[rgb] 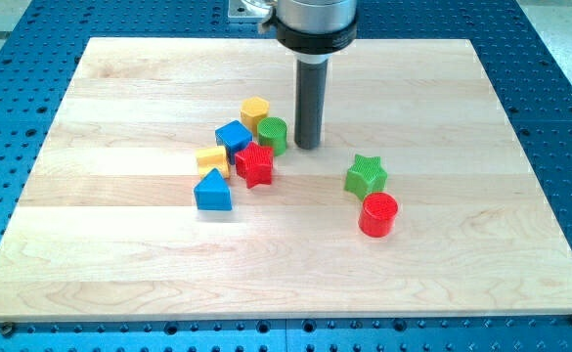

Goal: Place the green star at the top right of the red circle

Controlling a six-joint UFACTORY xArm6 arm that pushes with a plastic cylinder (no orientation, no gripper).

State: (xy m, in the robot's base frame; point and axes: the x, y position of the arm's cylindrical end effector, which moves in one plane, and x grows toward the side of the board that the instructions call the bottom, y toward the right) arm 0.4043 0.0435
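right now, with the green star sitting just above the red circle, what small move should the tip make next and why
Probably slide my tip down toward the view's bottom to the left side of the green star, then nudge it rightward. The star sits above and slightly left of the red circle, nearly touching it, while my tip stands up-left of it beside the green cylinder.

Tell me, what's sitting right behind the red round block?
The green star sits just behind the red round block, slightly to the view's left, apparently touching. The star's lower edge is covered.
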